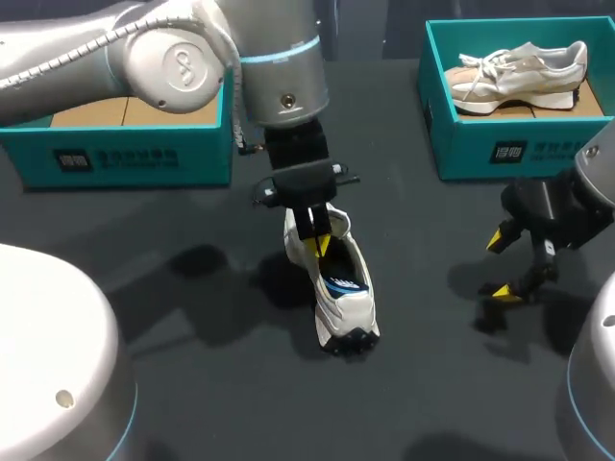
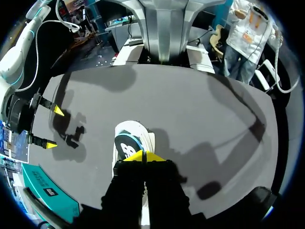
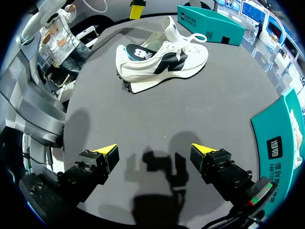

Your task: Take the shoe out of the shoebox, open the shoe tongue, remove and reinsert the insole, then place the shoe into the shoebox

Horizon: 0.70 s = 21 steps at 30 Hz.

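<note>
A white shoe (image 1: 341, 293) with a dark insole (image 1: 344, 282) lies on the dark table, heel toward me and its tongue (image 3: 169, 26) standing upright. My left gripper (image 1: 320, 246) hangs just over the shoe's opening, beside the tongue. Its yellow tips are pressed together and I see nothing between them. In the left wrist view the insole (image 2: 127, 143) shows right ahead of the gripper (image 2: 145, 156). My right gripper (image 1: 502, 266) stands open low over the table, right of the shoe (image 3: 162, 59) and holding nothing. The teal shoebox (image 1: 461, 144) at the back right holds a second pale shoe (image 1: 519, 72).
Another teal box (image 1: 125, 158) with a cardboard bottom stands at the back left, partly under my left arm. Bare dark table lies between the shoe and my right gripper (image 3: 155, 152) and along the front edge.
</note>
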### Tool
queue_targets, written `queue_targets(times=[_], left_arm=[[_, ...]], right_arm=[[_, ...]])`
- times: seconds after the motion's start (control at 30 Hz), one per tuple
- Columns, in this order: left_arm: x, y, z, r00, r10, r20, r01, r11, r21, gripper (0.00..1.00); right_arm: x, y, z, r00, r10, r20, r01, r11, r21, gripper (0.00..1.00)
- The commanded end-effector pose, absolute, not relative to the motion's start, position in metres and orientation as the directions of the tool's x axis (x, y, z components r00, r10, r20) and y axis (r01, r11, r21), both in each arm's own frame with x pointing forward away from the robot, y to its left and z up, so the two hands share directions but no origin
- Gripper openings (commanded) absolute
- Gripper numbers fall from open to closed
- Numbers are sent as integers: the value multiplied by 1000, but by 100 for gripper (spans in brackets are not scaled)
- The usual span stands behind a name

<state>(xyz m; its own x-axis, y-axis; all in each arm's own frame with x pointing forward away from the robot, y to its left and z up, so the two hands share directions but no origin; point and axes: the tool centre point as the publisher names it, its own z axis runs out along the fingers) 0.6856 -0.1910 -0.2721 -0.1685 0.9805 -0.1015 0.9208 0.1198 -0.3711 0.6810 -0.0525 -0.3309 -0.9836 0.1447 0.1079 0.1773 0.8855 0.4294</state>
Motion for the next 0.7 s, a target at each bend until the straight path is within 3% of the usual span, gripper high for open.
queue_targets(times=[0.03, 0.7], left_arm=[[685, -211, -296, -139, 990, -39, 918, 114, -380, 0], [669, -218, -351, -96, 995, -19, 920, 81, -383, 0]], right_arm=[[680, -52, -331, -984, 146, 106, 177, 886, 428, 100], [680, -52, -331, -984, 146, 106, 177, 886, 428, 100]])
